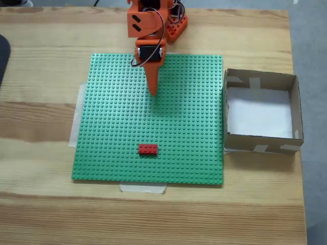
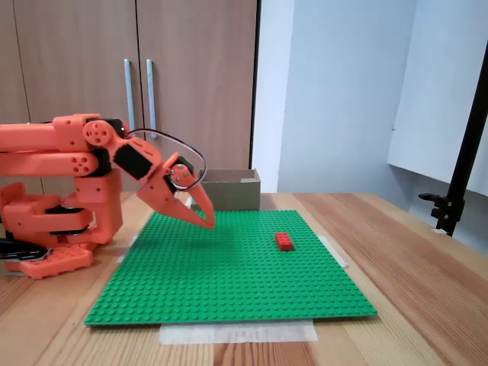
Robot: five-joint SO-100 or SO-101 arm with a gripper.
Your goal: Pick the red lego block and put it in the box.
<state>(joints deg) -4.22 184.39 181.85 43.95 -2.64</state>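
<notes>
Progress so far is nil as far as you can judge: the red lego block (image 1: 148,149) lies flat on the green baseplate (image 1: 194,102), near the baseplate's front edge in the top-down fixed view, and nothing is touching it. Your gripper (image 1: 153,92) hangs above the baseplate's rear half, well apart from the block, with its fingers drawn together into a single point and nothing between them; the side-on fixed view shows the same, the gripper (image 2: 207,222) tilted down toward the baseplate but clear of its studs. The box (image 1: 295,102) stands just beside the baseplate's right edge in the top-down view, its white bottom bare. You have the whole job left: spread the fingers, reach forward across the baseplate to the block, grasp it, lift, carry it off the right edge and release it in the box
</notes>
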